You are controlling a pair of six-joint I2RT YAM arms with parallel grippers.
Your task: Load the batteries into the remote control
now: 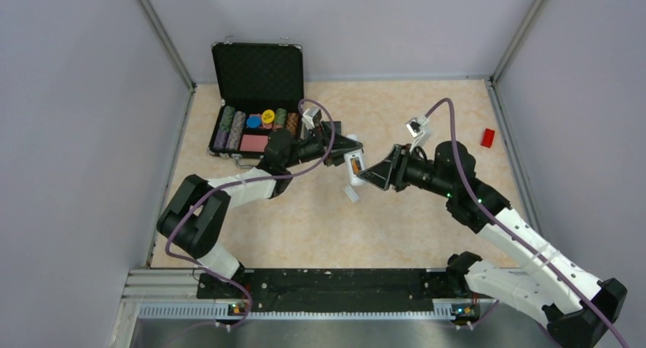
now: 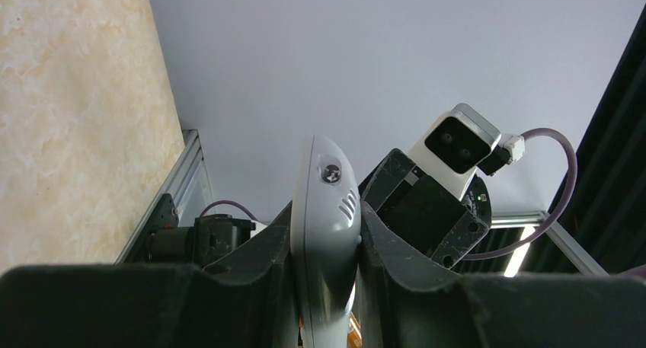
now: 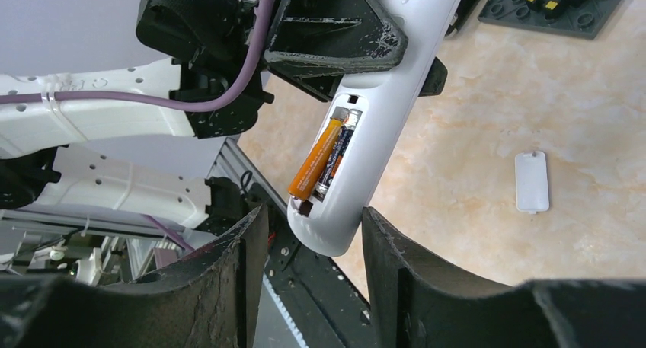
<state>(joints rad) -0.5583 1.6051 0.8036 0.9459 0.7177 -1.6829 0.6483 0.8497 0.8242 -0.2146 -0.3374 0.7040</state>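
Observation:
My left gripper [image 1: 346, 146] is shut on the white remote control [image 1: 354, 167] and holds it above the table. From the left wrist, the remote [image 2: 324, 226] is clamped edge-on between both fingers. Its back faces the right wrist camera, where the remote [image 3: 381, 119] shows an open compartment. The two batteries lie in it side by side, one orange [image 3: 314, 161] and one dark [image 3: 335, 159]. My right gripper [image 3: 312, 226] is open and straddles the remote's lower end. Its right finger is close against the remote, its left finger apart.
The remote's white battery cover [image 3: 531, 181] lies loose on the table [image 1: 419, 218], seen from above as the cover [image 1: 352, 195] under the remote. An open black case of poker chips [image 1: 255, 97] stands at the back left. A red block [image 1: 487, 137] lies far right. A dark tile [image 3: 560, 5] lies nearby.

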